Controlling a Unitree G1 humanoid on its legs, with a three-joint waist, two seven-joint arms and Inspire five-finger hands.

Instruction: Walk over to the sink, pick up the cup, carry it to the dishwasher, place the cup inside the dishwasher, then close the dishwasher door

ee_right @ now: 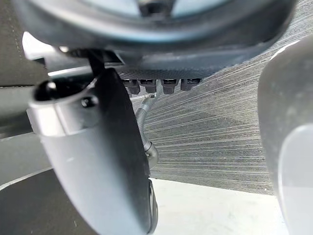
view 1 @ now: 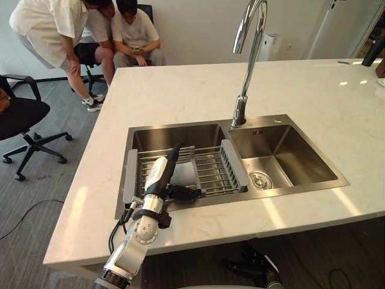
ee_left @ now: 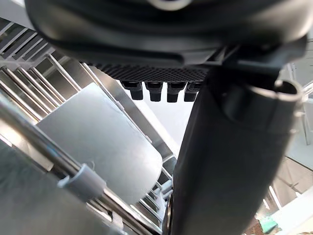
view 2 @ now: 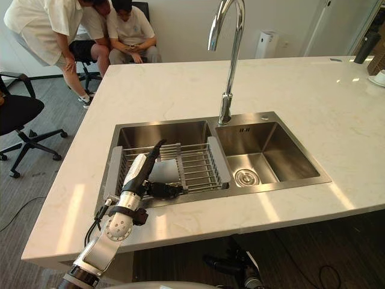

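Reaching into the left basin of the stainless steel double sink (view 1: pixel 174 135), the dark left hand (view 1: pixel 158 174) is recorded spread, fingers toward 12 o'clock, thumb toward 3. The pale grey cup (view 1: pixel 184 175) is found on its side in the grey-ended wire dish rack (view 1: pixel 210 165), just beside the palm at 3 o'clock, between fingers and thumb. Its long axis cannot be fixed. Closure is judged outstanding. A round drain strainer (view 1: pixel 260 179) is noted in the right basin. The dark right hand (ee_right: pixel 98 161) is seen relaxed, well apart.

The left arm (view 1: pixel 129 247) slanted up over the worktop's (view 1: pixel 301 90) near edge, wrist straight. Beyond that edge the left hand (view 1: pixel 157 176) lay low, its fingers (view 1: pixel 175 153) straight and its thumb (view 1: pixel 185 194) spread wide. The right hand (ee_right: pixel 93 147) hung down with relaxed fingers, empty.
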